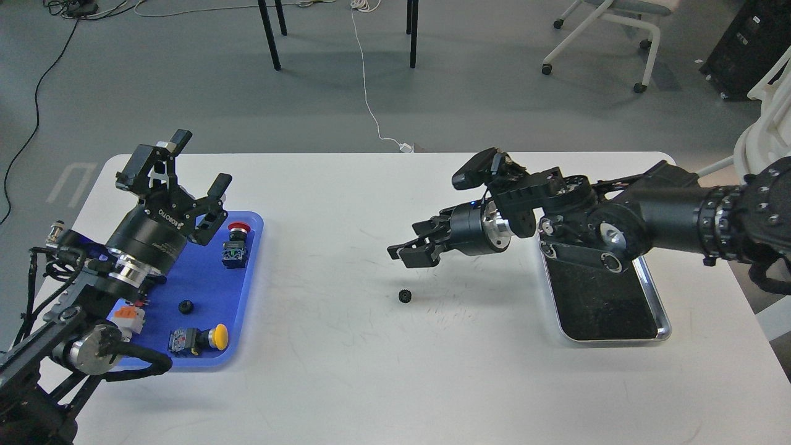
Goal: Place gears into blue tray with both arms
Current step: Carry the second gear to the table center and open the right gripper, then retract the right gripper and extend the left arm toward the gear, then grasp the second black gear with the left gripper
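One gear in the blue tray, one loose on the white counter.

My left gripper, marked ROBOTIQ, stood over the glossy blue tray with jaws wide and empty; a toothed black gear lay inside among red and yellow push-buttons. My right gripper, jaws parted and empty, hovered above the second gear mid-counter, left of the shiny metal tray.

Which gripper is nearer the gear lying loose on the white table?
Right. The right gripper hangs just above the gear on the table, slightly behind it. The left gripper is far off to its left, raised over the blue tray.
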You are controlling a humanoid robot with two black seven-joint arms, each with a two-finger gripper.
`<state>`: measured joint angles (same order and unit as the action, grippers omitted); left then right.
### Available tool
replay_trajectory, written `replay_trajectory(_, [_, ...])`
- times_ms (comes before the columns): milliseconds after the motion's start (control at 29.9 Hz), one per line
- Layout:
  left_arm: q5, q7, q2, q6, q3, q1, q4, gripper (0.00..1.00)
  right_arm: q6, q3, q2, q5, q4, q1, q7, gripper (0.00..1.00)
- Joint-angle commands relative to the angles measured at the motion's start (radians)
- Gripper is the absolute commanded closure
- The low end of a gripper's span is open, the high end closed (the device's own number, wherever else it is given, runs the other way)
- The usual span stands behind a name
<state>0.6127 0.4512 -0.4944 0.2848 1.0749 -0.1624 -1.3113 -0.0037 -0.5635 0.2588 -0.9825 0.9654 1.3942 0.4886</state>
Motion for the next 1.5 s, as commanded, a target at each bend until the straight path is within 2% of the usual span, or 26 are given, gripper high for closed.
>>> replay_trajectory(0, [0.002, 0.001, -0.006, 0.001, -0.003, -0.023, 0.001, 0.02, -0.001, 0.132, 0.166, 0.180, 0.108, -0.092, 0.000, 0.03])
replay_trajectory(67, [0.012, 0.007, -0.006, -0.001, -0.013, -0.048, 0.001, 0.02, -0.001, 0.244, 0.238, 0.313, 0.145, -0.182, 0.000, 0.03])
replay_trajectory(134, [0.071, 0.032, -0.003, -0.001, -0.016, -0.077, 0.001, 0.02, -0.002, 0.398, 0.289, 0.443, 0.154, -0.312, 0.000, 0.03])
replay_trajectory(301, [0.307, 0.037, -0.004, 0.001, -0.064, -0.126, 0.001, 0.02, 0.004, 0.811, 0.313, 0.654, 0.154, -0.647, 0.000, 0.03])
replay_trajectory(435, [0.505, 0.037, -0.004, 0.043, -0.209, -0.236, 0.001, 0.02, 0.011, 1.100, 0.306, 0.816, 0.191, -0.880, 0.000, 0.02])
replay_trajectory(535, [0.668, 0.037, -0.004, 0.050, -0.356, -0.340, 0.001, 0.02, 0.030, 1.206, 0.307, 0.958, 0.216, -0.983, 0.000, 0.01])
replay_trajectory(702, [1.063, 0.037, 0.000, 0.053, -0.602, -0.546, 0.021, 0.02, 0.143, 1.240, 0.316, 1.036, 0.208, -1.067, 0.000, 0.01])
replay_trajectory(802, [1.295, 0.037, 0.045, 0.051, -0.769, -0.689, 0.078, 0.02, 0.149, 1.240, 0.338, 1.035, 0.208, -1.078, 0.000, 0.01])
replay_trajectory(903, [1.447, 0.037, 0.137, 0.042, -0.875, -0.787, 0.173, 0.03, 0.149, 1.240, 0.344, 1.036, 0.211, -1.080, 0.000, 0.01])
replay_trajectory(1070, [1.569, 0.037, 0.284, 0.042, -0.906, -0.848, 0.323, 0.06, 0.149, 1.240, 0.344, 1.035, 0.211, -1.080, 0.000, 0.01])
replay_trajectory(1137, [1.569, 0.037, 0.319, 0.047, -0.937, -0.855, 0.359, 0.13, 0.149, 1.240, 0.344, 1.035, 0.211, -1.080, 0.000, 0.01])
replay_trajectory(1271, [1.569, 0.037, 0.327, 0.048, -1.023, -0.858, 0.362, 0.16, 0.148, 1.238, 0.356, 1.035, 0.211, -1.080, 0.000, 0.01])
replay_trajectory(1471, [1.569, 0.037, 0.315, 0.048, -1.029, -0.836, 0.363, 0.21, 0.151, 1.237, 0.366, 1.035, 0.208, -1.083, 0.000, 0.01])
